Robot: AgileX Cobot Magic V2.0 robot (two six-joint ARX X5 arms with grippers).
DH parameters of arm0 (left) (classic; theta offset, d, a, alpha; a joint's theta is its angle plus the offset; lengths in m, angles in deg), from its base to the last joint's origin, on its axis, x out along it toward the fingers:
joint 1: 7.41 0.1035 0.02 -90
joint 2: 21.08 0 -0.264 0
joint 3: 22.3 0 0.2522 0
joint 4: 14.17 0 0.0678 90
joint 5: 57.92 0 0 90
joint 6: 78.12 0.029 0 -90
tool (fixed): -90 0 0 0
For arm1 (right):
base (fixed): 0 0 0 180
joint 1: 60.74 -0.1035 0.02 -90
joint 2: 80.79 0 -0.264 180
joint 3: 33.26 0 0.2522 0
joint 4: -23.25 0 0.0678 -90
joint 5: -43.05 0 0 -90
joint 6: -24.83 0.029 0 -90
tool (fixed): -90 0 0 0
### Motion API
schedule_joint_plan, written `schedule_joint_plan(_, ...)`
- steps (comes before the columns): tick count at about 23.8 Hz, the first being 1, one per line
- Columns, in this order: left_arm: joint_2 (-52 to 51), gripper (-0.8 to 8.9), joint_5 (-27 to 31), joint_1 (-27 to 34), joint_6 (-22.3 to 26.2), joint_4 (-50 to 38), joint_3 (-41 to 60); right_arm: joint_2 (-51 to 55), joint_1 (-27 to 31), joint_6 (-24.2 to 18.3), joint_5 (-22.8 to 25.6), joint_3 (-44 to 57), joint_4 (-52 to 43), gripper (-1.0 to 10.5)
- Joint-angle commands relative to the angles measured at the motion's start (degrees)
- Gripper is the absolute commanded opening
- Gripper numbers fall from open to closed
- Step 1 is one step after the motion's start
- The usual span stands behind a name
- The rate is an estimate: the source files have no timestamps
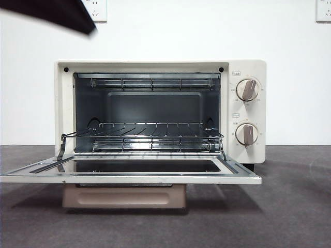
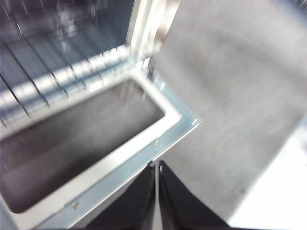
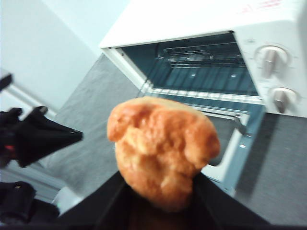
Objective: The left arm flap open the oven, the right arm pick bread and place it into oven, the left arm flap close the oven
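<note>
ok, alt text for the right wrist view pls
The right gripper holds a lumpy golden-orange bread bun between its black jaws, off the grey table. Behind it stands the cream-white toaster oven, door flapped open, wire rack bare. The left gripper shows at the edge.

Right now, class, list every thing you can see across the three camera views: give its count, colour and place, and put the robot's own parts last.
oven: one, cream-white, standing on the table, door dropped open and lying flat toward the camera.
wire rack: one, dark metal, inside the oven, nothing on it.
knobs: two, tan and white, one above the other on the oven's front panel.
bread: one, golden-orange, in the air in front of the open oven.
table: one, dark grey.
wall sockets: two, white, high on the white wall.
left gripper: one, black, jaws shut, above a front corner of the open door.
right gripper: one, black, jaws shut on the bread.
</note>
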Motion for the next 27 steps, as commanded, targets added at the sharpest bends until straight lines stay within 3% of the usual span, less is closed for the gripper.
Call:
schedule_joint_plan(1,-4.9,0.16,0.6,-0.6,-0.3,3.0,-2.4,-4.6,-3.3,1.6,-0.3,-0.8,-4.5,1.3)
schedule_joint_plan(6,-13.2,0.16,2.2,-0.6,-0.4,11.2,-6.3,-17.7,-12.2,5.3,4.0,-0.8,-14.6,1.3)
schedule_joint_plan(12,-16.8,0.16,6.3,-0.6,-0.5,18.2,-9.2,-28.5,-17.2,9.8,11.0,-0.9,-23.1,1.3)
schedule_joint_plan(18,-18.4,0.16,9.5,-0.6,-0.5,23.4,-12.3,-37.6,-18.9,12.8,17.5,-1.7,-29.8,1.3)
schedule_joint_plan(27,-18.4,0.16,11.1,-0.6,-0.4,26.0,-14.8,-49.0,-18.7,14.3,22.9,-5.3,-36.2,1.3)
